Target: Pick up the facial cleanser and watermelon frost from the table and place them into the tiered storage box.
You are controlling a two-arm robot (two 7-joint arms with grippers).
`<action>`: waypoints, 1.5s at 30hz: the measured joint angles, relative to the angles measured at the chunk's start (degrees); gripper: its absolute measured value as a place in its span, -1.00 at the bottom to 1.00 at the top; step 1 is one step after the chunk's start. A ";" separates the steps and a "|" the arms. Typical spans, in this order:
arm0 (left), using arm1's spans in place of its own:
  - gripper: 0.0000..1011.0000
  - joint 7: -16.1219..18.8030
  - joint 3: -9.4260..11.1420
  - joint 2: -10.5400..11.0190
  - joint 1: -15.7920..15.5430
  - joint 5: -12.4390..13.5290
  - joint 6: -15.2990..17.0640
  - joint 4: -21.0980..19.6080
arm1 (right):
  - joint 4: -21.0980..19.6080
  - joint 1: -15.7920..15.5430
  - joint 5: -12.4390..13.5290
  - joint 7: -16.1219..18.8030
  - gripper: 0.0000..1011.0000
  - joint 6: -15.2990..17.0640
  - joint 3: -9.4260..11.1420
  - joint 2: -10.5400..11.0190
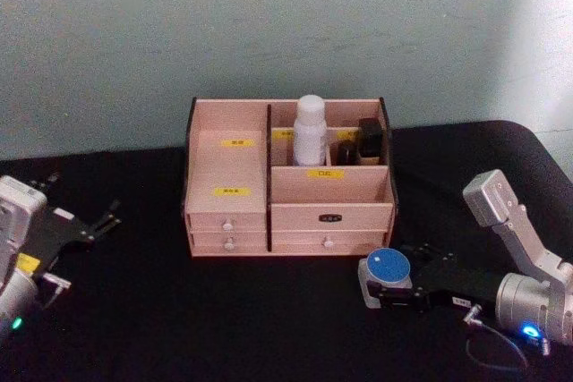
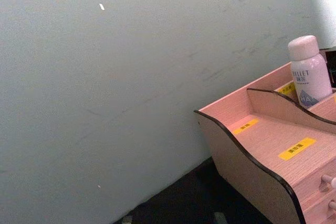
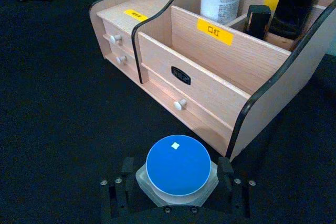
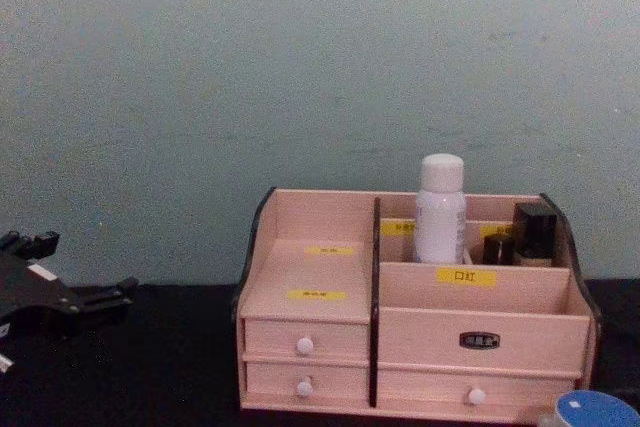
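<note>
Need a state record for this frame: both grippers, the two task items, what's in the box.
right gripper: in front of the box's right front corner, open around the blue-lidded jar
blue-lidded jar: outside the tiered storage box, near its lower right drawer
white bottle: upright in a rear compartment, right of the central divider
left gripper: parked at the table's left, apart from the box
other contents: dark items in the rear right compartment
status: bottle in, jar not yet in

One tiered storage box (image 1: 226,167), three drawers (image 1: 329,241), one white bottle (image 1: 310,131), two black items (image 1: 369,138), one blue-lidded jar (image 1: 388,267).
</note>
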 joint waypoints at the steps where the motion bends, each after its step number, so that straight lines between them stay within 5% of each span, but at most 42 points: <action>1: 0.98 0.00 0.00 0.00 0.00 0.00 0.00 0.00 | 0.06 0.06 0.01 0.00 0.98 0.03 -0.03 -0.03; 28: 0.98 0.00 0.00 0.00 0.00 0.00 0.00 0.00 | 0.18 0.16 0.04 -0.25 0.98 0.11 -0.10 -0.19; 39: 0.98 0.00 0.00 0.00 0.00 0.00 0.00 0.00 | 0.18 0.16 0.07 -0.24 0.44 0.11 -0.09 -0.18; 45: 0.98 0.00 0.00 0.00 0.00 0.00 0.00 0.00 | 0.18 0.16 0.07 -0.24 0.43 0.10 -0.09 -0.18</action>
